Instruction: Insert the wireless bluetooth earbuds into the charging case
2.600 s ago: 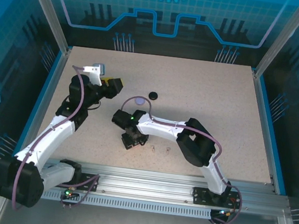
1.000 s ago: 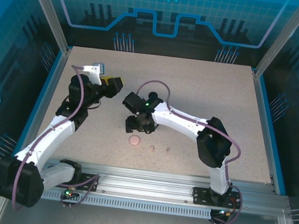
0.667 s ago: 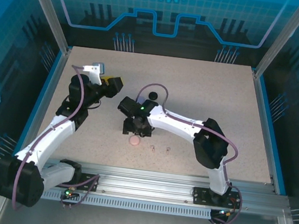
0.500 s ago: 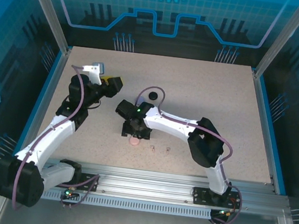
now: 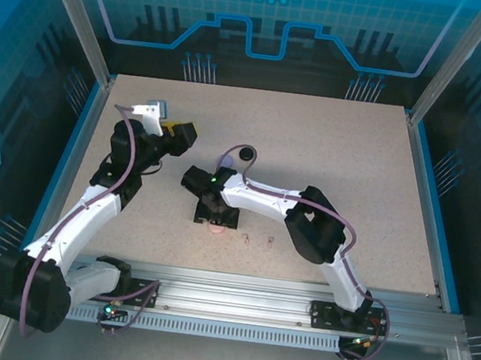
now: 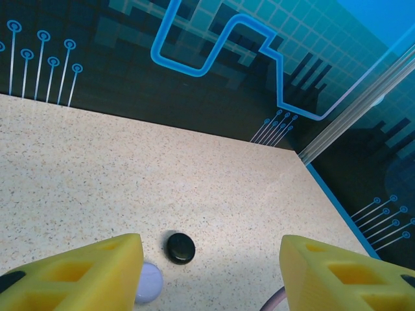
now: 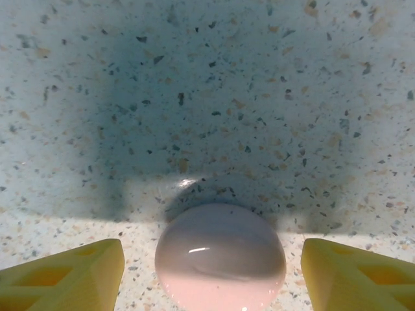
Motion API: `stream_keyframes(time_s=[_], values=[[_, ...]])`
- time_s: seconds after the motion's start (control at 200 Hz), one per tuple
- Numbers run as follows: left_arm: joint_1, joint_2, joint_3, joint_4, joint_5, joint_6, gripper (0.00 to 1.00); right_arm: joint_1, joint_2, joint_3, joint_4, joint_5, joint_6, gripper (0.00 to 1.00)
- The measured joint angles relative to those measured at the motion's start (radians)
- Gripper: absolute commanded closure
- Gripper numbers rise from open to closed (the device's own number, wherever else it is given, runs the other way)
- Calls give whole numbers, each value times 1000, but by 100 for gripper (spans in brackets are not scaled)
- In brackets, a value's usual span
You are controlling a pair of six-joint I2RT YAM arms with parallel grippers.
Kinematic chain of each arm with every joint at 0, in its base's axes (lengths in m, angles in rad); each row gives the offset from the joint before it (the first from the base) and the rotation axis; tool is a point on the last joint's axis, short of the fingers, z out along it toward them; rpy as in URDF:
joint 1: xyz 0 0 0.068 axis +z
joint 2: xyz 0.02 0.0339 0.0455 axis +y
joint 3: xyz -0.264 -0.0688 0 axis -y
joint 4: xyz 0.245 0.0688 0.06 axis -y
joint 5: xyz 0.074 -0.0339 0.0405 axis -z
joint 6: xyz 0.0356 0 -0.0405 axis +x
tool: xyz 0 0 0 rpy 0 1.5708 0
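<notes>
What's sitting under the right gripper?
A closed pink round case lies on the speckled table, between the open fingers of the right gripper, touching neither. Its contents are hidden.

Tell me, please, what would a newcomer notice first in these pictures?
First, the pink round case lying between the open yellow fingers of the right end effector, near the middle of the table. Next, the left end effector, open and raised at the left rear, facing a black round case and a lavender case.
</notes>
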Motion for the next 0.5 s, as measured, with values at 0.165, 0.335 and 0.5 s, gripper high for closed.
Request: stream_keyframes(time_s=[0.165, 0.335, 0.5], values=[[0, 0, 0, 2, -7, 0, 40, 0, 12, 0, -3, -8, 0, 29], [0, 0, 0, 11, -7, 0, 40, 4, 14, 2, -3, -12, 0, 31], [0, 0, 0, 13, -7, 0, 40, 10, 32, 14, -2, -15, 0, 35]])
